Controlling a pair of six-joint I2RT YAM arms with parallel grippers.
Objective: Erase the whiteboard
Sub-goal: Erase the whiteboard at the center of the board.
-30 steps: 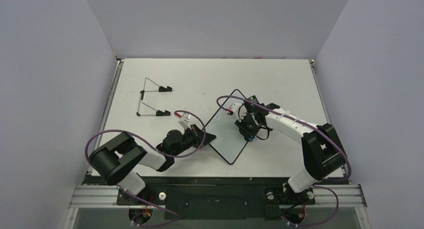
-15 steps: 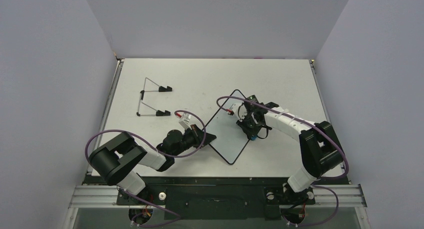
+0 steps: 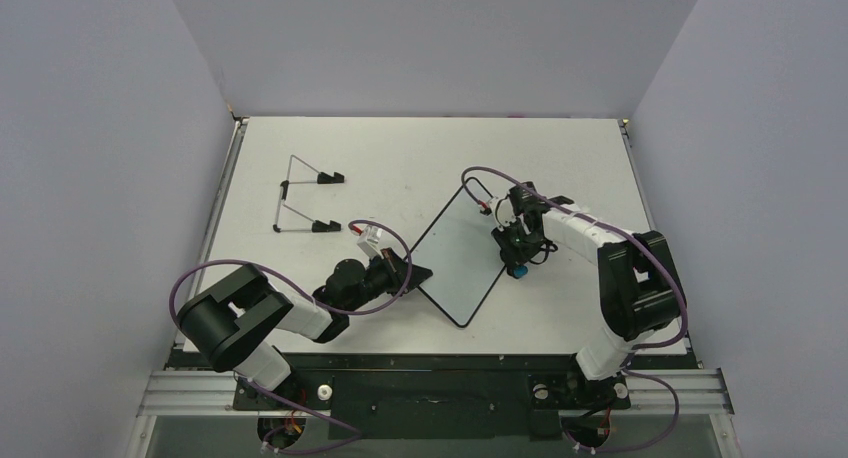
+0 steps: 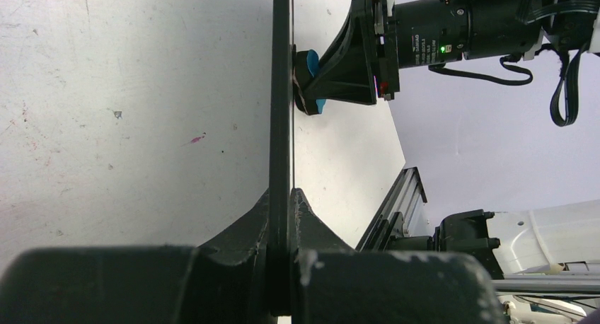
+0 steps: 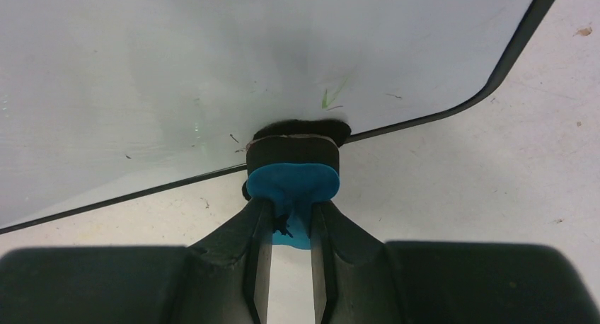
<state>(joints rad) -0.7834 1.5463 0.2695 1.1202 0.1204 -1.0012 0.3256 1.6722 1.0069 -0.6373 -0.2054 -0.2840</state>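
Observation:
The whiteboard (image 3: 455, 263) lies skewed in the middle of the table, white face up, with a black rim. My left gripper (image 3: 421, 275) is shut on its left edge; in the left wrist view the rim (image 4: 281, 90) runs edge-on between the jaws of that gripper (image 4: 281, 205). My right gripper (image 3: 517, 262) is shut on the blue-and-black eraser (image 5: 293, 167). The eraser's black pad presses on the board's face (image 5: 212, 62) right at its near rim, beside faint green marks (image 5: 329, 96). The eraser (image 4: 308, 81) also shows against the board in the left wrist view.
A thin wire stand (image 3: 300, 194) with black feet rests at the back left of the table. Grey walls close in the table (image 3: 560, 158) on the left, right and back. The right arm's cable (image 3: 480, 173) loops over the board's far corner.
My right gripper has slid the eraser a little further out at the board's right-hand edge. The left gripper and the board have stayed where they were.

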